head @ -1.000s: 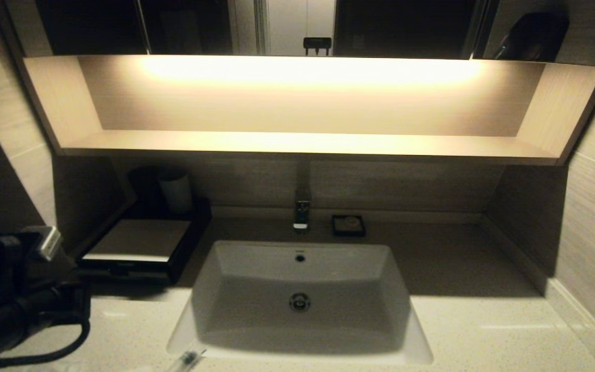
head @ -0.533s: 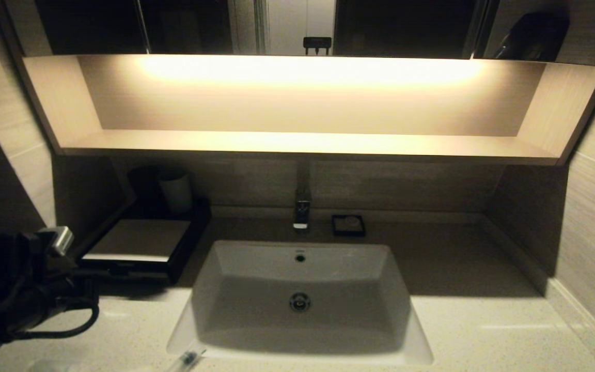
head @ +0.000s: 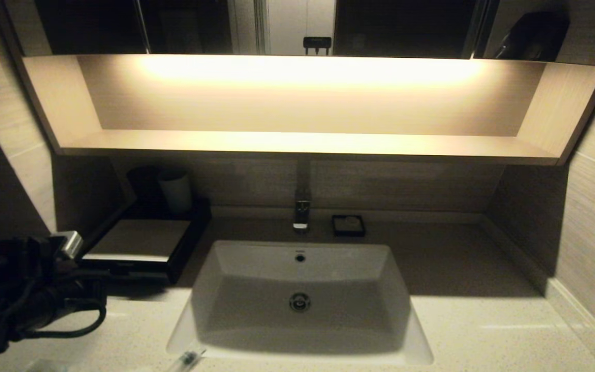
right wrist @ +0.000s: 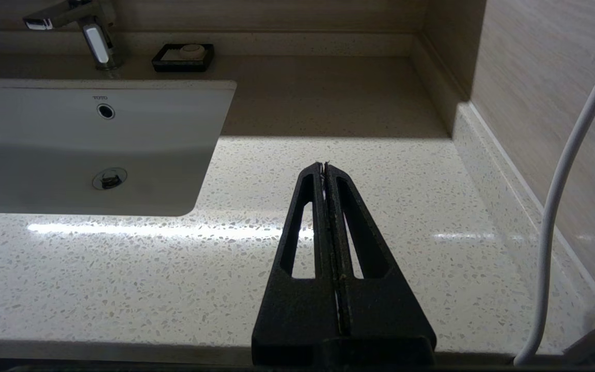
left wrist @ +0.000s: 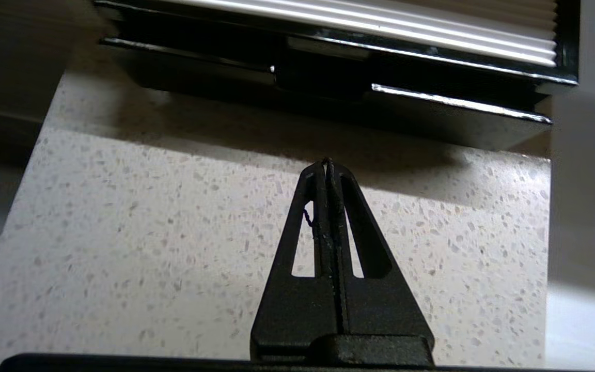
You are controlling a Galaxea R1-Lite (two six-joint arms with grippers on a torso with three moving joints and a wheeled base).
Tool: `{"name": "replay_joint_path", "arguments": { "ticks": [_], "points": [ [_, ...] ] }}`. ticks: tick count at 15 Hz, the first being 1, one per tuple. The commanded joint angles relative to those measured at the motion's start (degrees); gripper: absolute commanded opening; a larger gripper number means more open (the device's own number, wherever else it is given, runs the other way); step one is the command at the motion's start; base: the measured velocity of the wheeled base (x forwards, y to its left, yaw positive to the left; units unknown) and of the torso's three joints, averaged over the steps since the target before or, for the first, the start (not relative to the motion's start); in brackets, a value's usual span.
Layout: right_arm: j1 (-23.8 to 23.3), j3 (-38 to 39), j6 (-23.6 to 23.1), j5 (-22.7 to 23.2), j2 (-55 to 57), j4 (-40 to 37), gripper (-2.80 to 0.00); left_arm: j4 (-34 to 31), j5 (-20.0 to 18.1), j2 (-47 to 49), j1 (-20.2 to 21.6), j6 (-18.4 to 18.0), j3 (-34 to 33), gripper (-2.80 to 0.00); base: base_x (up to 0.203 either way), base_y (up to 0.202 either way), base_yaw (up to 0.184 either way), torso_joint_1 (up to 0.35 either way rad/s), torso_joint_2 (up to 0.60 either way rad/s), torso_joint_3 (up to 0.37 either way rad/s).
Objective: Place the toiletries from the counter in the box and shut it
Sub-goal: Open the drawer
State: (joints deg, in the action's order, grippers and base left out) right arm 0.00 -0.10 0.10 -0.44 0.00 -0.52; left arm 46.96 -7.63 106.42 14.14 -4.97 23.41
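Observation:
The black box [head: 137,248] with its pale beige top stands on the counter [head: 483,330] left of the basin. In the left wrist view its black drawer front [left wrist: 432,111] faces my left gripper [left wrist: 327,164], which is shut and empty, low over the speckled counter [left wrist: 147,232] a short way in front of the drawer. One of the toiletries, a slim clear-wrapped stick [head: 186,358], lies at the counter's near edge by the basin's front left corner. My right gripper [right wrist: 324,167] is shut and empty over bare counter right of the basin; it is out of the head view.
The white basin [head: 300,294] is sunk in the middle, with the tap [head: 301,214] behind it and a small black square dish [head: 348,226] beside the tap. A pale cup [head: 175,192] stands behind the box. A white cable [right wrist: 566,181] hangs by the right wall.
My left arm has moved forward and to the right, bringing its shut gripper nearer the box's drawer front. Nothing else has moved.

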Motion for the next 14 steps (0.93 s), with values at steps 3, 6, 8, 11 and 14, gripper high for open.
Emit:
{"name": "replay_joint_path", "arguments": {
  "ticks": [3, 6, 8, 11, 14],
  "points": [
    [0.0, 0.0, 0.0, 0.0, 0.0, 0.0, -2.8, 5.9, -0.1, 4.5, 0.0, -0.2, 0.3, -2.8, 0.0, 0.0, 0.0, 0.0, 0.0, 0.0],
    [0.0, 0.0, 0.0, 0.0, 0.0, 0.0, -2.8, 8.9, -0.2, 6.4, -0.1, -0.6, 0.3, -2.8, 0.0, 0.0, 0.0, 0.0, 0.0, 0.0],
    [0.0, 0.0, 0.0, 0.0, 0.0, 0.0, -2.8, 9.9, -0.2, 6.9, -0.1, -0.7, 0.3, -2.8, 0.0, 0.0, 0.0, 0.0, 0.0, 0.0],
    [0.0, 0.0, 0.0, 0.0, 0.0, 0.0, -2.8, 10.1, -0.3, 7.0, -0.2, -0.7, 0.5, -2.8, 0.0, 0.0, 0.0, 0.0, 0.0, 0.0],
    [0.0, 0.0, 0.0, 0.0, 0.0, 0.0, -2.8, 11.6, -0.5, 8.7, -0.3, -0.7, 0.7, -2.8, 0.0, 0.0, 0.0, 0.0, 0.0, 0.0]
  ]
}}
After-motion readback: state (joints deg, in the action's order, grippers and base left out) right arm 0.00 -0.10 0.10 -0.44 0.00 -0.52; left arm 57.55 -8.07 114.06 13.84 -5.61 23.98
